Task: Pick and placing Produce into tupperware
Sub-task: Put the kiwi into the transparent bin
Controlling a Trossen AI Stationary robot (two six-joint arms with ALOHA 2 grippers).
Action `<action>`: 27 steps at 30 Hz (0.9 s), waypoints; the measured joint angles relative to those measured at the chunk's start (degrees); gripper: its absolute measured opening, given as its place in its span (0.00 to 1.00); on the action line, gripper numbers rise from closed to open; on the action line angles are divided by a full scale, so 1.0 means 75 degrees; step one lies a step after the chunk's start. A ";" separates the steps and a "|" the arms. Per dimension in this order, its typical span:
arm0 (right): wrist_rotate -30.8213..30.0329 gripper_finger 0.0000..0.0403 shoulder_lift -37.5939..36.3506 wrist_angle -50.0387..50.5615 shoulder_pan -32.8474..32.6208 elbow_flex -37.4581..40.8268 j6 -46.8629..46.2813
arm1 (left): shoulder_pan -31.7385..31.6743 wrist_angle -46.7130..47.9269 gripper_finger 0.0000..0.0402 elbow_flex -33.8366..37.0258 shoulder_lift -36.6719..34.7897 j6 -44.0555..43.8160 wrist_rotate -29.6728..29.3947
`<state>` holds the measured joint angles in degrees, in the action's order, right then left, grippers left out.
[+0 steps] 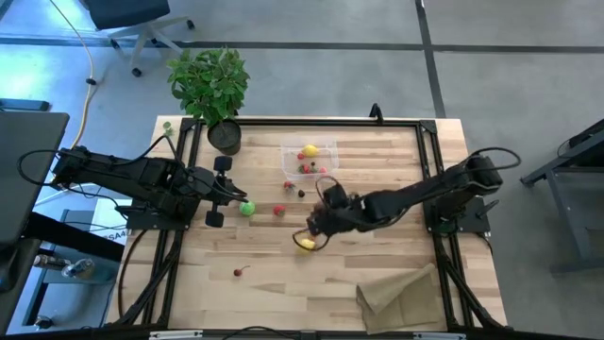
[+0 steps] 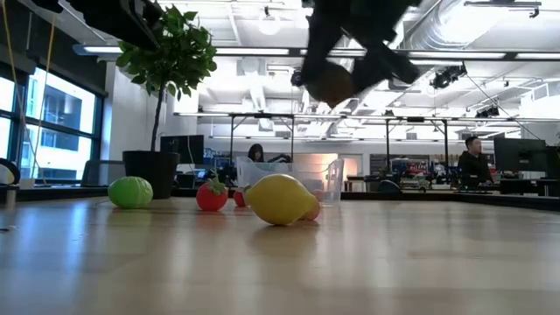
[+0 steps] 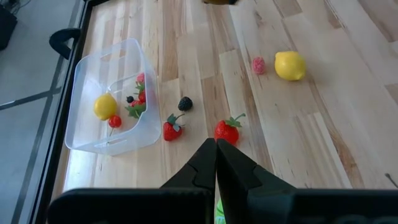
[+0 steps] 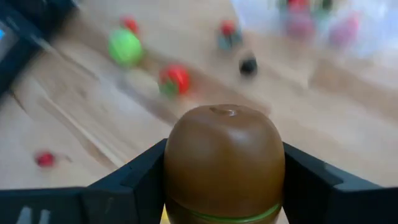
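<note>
My right gripper hangs above the table's middle, shut on a brown kiwi, which also shows raised in the low view. Right below it a yellow lemon rests on the wood with a small pink berry beside it. The clear tupperware stands toward the far edge and holds a second lemon and a few red berries. My left gripper is shut, high above the table's left, beside the green lime. Strawberries and a blackberry lie loose between. My right gripper pinches the kiwi's sides between its two fingers, one finger on each flank. The kiwi is lifted clear of the table, well above the lemon, with one rounded end pointing out past the fingers.
A potted plant stands at the far left corner. A tan paper bag lies at the near right. A lone red cherry sits on the near left boards. Bare wood stretches between the lemon and the bag.
</note>
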<state>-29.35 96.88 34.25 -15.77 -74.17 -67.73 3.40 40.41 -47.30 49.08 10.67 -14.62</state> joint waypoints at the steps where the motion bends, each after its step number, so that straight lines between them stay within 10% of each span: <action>1: -0.0096 0.57 -0.0101 -0.0106 0.0082 0.0000 0.0137 | -0.0003 -0.0002 0.01 -0.0002 0.0000 -0.0001 -0.0002; 10: 0.0047 0.57 -0.0732 -0.0928 0.1569 -0.0003 0.2151 | -0.0001 0.0001 0.01 0.0001 -0.0002 0.0001 0.0001; 27: 0.3362 0.57 -0.0421 -0.1280 0.5263 -0.0009 0.5715 | -0.0001 0.0001 0.01 0.0001 -0.0001 0.0000 -0.0001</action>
<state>-4.13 93.72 24.65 23.70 -74.24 -24.86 3.39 40.42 -47.29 49.07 10.67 -14.63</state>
